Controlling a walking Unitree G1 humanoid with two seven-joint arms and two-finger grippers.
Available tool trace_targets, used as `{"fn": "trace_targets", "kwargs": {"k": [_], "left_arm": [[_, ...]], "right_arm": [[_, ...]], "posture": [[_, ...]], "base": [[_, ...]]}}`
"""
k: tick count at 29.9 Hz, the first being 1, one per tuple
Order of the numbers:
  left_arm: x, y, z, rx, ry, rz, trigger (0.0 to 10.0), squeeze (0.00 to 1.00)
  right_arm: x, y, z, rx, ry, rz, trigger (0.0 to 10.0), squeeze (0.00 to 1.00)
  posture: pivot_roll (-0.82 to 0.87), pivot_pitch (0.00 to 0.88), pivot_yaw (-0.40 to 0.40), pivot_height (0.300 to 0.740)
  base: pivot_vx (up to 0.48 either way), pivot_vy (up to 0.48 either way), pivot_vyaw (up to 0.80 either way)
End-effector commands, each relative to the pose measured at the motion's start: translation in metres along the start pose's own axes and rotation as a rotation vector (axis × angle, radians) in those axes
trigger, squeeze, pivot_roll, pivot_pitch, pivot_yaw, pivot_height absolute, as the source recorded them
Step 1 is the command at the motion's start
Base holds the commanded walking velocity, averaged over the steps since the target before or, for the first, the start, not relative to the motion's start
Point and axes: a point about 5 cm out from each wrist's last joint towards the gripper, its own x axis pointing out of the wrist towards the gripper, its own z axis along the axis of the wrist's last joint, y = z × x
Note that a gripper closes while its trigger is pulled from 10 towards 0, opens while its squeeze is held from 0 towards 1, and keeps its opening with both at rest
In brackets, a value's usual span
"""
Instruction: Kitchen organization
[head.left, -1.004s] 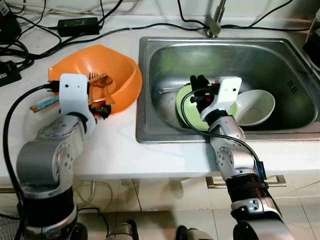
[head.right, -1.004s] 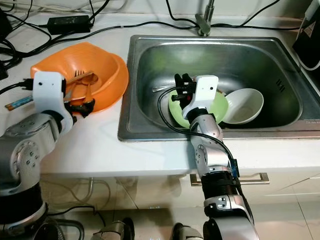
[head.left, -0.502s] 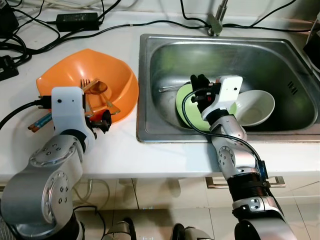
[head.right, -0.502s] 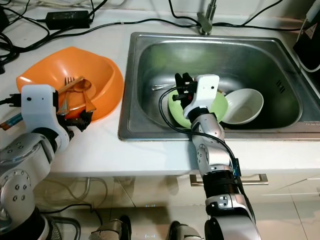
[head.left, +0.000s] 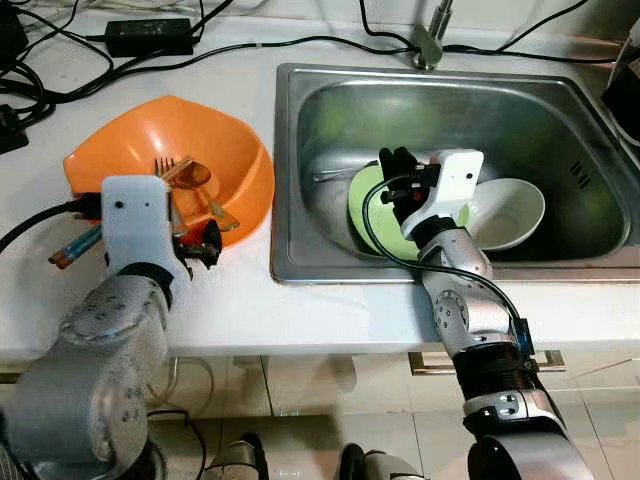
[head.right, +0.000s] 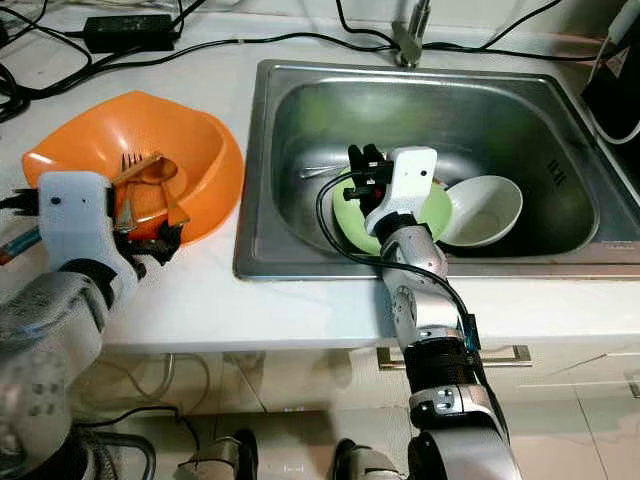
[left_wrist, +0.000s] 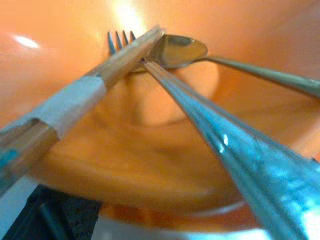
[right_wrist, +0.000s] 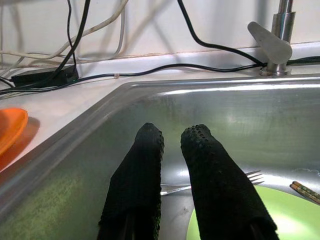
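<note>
Resting on the white tabletop (head.left: 230, 300) to the left of the steel sink (head.left: 300, 160), the orange bowl (head.left: 140, 135) holds a fork (head.left: 160, 172), a spoon (head.left: 195, 178) and a pair of wooden chopsticks (left_wrist: 107, 67) that lie across its near rim. The left gripper (head.left: 200, 243) sits at that near edge of the bowl, its white wrist housing covering most of it, so whether its fingers are spread or pressed together cannot be told. In the left wrist view the utensils run very close past the camera into the bowl's hollow, the chopsticks crossing over the fork tines beside the spoon's head.

Inside the sink, a green plate (head.left: 365, 215) lies on the bottom with a white bowl (head.left: 510, 212) just beside it on the right, its rim overlapping the plate's edge. Another fork (right_wrist: 252, 176) lies on the sink floor at the plate's far-left edge, and chopstick tips (right_wrist: 306, 191) rest on the plate. The right gripper (right_wrist: 172, 145) hovers above the plate's left part, pointing toward the sink's back wall; its two black fingers (right_wrist: 147, 165) stand slightly parted with nothing between them. Black cables (head.left: 180, 60) and a power brick (head.left: 150, 35) lie along the back of the tabletop, and the faucet (head.left: 432, 40) stands behind the sink.
</note>
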Motion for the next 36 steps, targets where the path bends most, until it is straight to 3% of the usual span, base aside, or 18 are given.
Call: {"fn": "trace_targets", "kwargs": {"k": [1,13,27,36], "left_arm": [[0.007,-0.006,-0.022,0.032,0.092,-0.012,10.0,0.00],[0.006,-0.010,-0.029,0.007,0.061,-0.009,10.0,0.00],[0.008,-0.003,0.022,-0.066,-0.123,-0.009,10.0,0.00],[0.004,0.003,0.024,-0.054,-0.082,-0.010,10.0,0.00]], "right_arm": [[-0.006,-0.006,-0.013,0.027,0.044,-0.030,10.0,0.00],[-0.006,-0.005,-0.014,0.028,0.049,-0.016,10.0,0.00],[-0.002,-0.007,-0.011,0.014,0.048,-0.010,10.0,0.00],[-0.002,-0.008,-0.012,0.012,0.055,-0.006,10.0,0.00]], "posture": [[0.07,0.192,-0.052,0.740],[0.08,0.182,-0.059,0.740],[0.08,0.166,-0.068,0.740],[0.08,0.171,-0.080,0.740]], "base": [[0.000,0.000,0.00],[0.000,0.000,0.00],[0.000,0.000,0.00],[0.000,0.000,0.00]]}}
